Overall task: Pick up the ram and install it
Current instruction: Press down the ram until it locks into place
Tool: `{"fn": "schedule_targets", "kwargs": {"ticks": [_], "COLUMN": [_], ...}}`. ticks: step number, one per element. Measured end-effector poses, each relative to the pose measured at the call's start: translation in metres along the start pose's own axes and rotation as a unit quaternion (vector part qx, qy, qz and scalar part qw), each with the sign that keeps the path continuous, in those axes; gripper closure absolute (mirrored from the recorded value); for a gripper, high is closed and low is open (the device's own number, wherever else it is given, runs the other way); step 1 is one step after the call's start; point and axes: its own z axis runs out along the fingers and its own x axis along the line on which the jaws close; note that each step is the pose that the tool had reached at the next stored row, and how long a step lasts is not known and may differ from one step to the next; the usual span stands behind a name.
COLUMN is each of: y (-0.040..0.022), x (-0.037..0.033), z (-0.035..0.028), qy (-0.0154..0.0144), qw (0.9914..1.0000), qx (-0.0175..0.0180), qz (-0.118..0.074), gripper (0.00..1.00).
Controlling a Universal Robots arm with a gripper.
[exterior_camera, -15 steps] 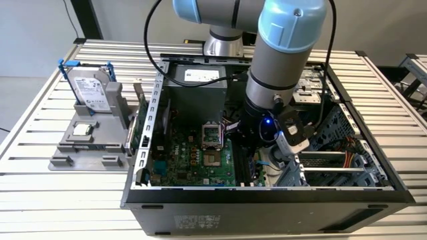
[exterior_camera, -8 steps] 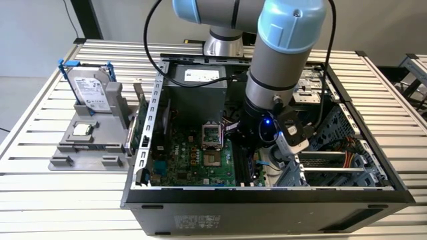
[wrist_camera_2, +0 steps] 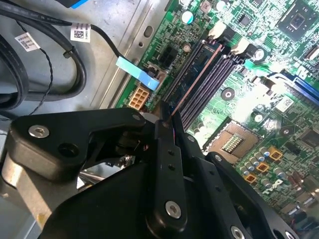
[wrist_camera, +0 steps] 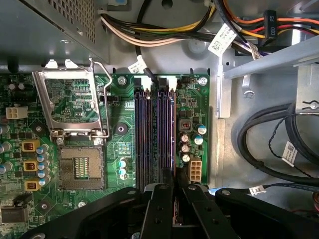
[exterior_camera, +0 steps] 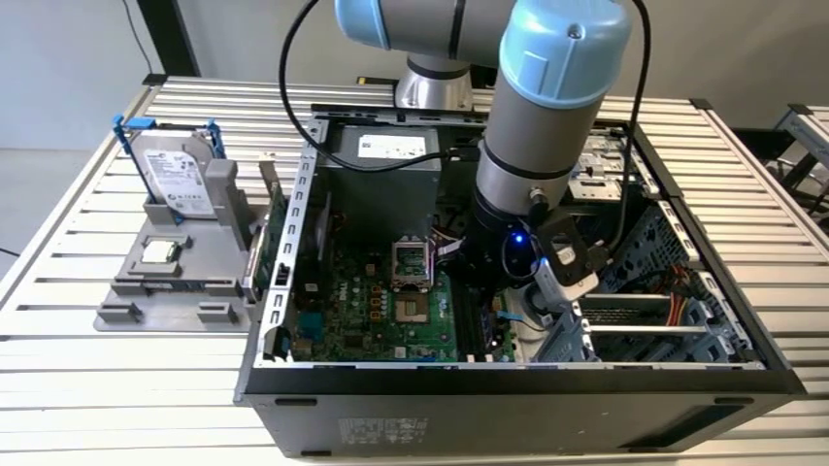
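While the arm reached down into the open computer case [exterior_camera: 518, 388], our gripper [wrist_camera: 174, 199] hung low over the motherboard's [wrist_camera: 119, 149] black memory slots [wrist_camera: 154, 134], its fingers [wrist_camera_2: 167, 149] pressed together on a thin dark strip that we took to be the ram [wrist_camera_2: 173, 128] (edge-on, so we could not be sure). It sat pinched between the fingertips, in line with the slots and just above one of them. We judged it light, stiff and fragile: best held by its long top edge, never by the contacts. The case stood on a slatted metal table [exterior_camera: 78, 388], with a grey parts holder [exterior_camera: 182, 272] just beside it. Room was tight, with cable bundles [wrist_camera: 269, 144] beside the slots.
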Motion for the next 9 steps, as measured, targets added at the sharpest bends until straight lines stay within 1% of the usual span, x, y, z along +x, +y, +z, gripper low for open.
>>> {"fn": "schedule_targets", "kwargs": {"ticks": [5,6,8,9], "y": [0.0000,0.0001,0.0001,0.0001], "x": [0.0000,0.0000,0.0001,0.0001], "z": [0.0002,0.0007,0.0037,0.0039], "qy": [0.0000,-0.0001,-0.0001,0.0001], "qw": [1.00000,1.00000,1.00000,1.00000], "qx": [-0.0001,-0.0002,-0.0002,-0.0001], "qz": [0.000,0.000,0.000,0.000], "gripper": [1.00,1.00,1.00,1.00]}}
